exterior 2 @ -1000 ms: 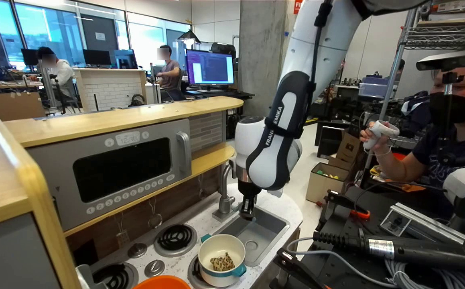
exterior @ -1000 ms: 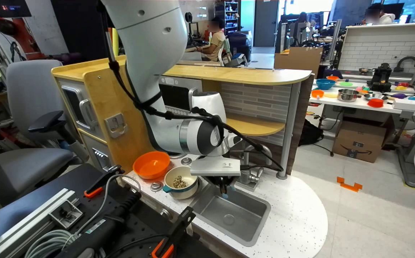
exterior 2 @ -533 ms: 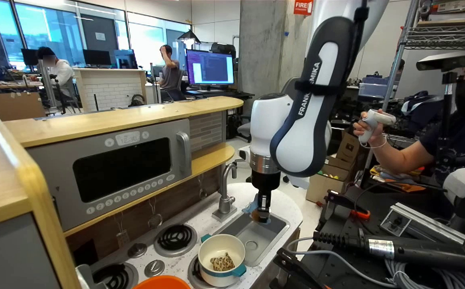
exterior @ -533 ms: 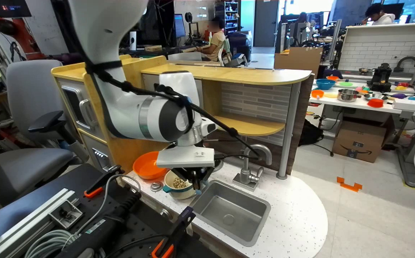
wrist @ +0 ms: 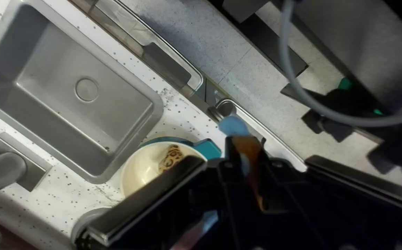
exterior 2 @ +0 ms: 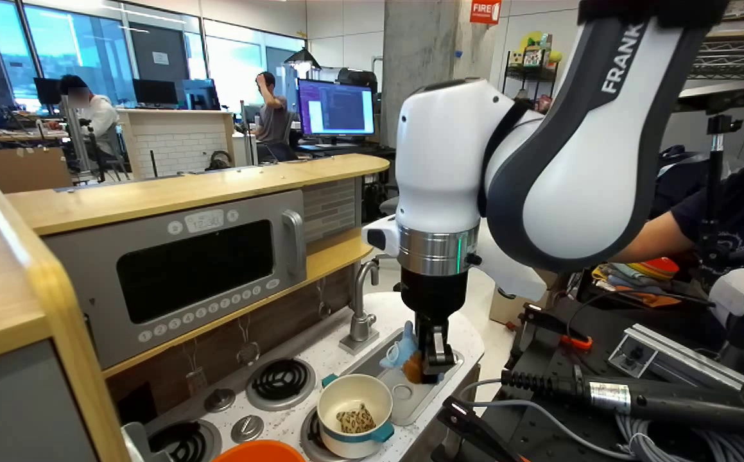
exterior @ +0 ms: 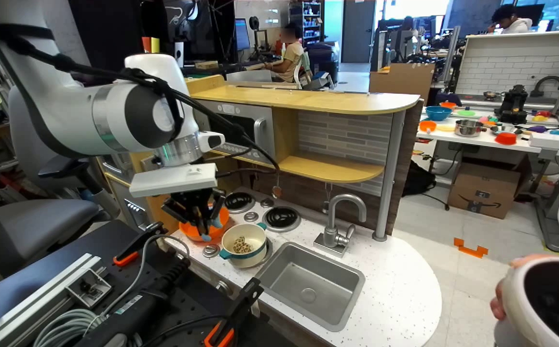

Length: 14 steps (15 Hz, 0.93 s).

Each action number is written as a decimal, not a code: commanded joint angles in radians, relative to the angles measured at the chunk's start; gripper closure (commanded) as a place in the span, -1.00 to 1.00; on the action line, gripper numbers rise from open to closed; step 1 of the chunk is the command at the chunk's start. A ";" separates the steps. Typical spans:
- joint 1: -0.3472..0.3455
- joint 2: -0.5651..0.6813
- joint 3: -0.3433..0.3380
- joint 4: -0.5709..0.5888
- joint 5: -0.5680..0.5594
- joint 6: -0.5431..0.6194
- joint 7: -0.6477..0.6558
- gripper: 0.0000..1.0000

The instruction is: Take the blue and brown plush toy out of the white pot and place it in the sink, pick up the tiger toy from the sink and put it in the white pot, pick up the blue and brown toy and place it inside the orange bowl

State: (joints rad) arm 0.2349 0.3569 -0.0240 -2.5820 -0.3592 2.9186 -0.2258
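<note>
A white, dark-speckled counter [exterior: 400,299] with one rounded end is being overhung by a jointed white and black robot arm [exterior 2: 439,154]. Near that rounded end, between the front and rear edges, the surface is being broken by a grey, metal-looking rectangular sink [exterior: 303,274]. The front corner away from the rounded end is being occupied by a bright orange round bowl [exterior 2: 259,452]. Between sink and bowl, close to the front edge, a black coil burner [exterior 2: 309,433] is being partly covered by a cream-white round pot [exterior 2: 349,393] with teal handles. A black two-fingered gripper [wrist: 245,147] is being held in the air, its jaws being clamped on a small blue and brown plush toy [exterior 2: 405,351]. By both, the bowl is being partly hidden in an exterior view. Within the pot's rim, a tiny yellowish-brown, dark-spotted soft tiger toy [exterior 2: 355,420] is being cradled.
</note>
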 commanded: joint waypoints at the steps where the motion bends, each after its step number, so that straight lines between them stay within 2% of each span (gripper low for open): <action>1: 0.059 -0.080 0.053 -0.003 -0.015 -0.115 0.066 0.95; 5: 0.071 -0.058 0.130 0.069 0.006 -0.205 0.104 0.95; 8: 0.065 0.008 0.155 0.159 0.010 -0.256 0.113 0.95; 14: 0.104 0.240 0.128 0.418 -0.009 -0.363 0.179 0.95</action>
State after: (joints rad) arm 0.3051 0.4587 0.1218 -2.3228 -0.3588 2.6282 -0.0923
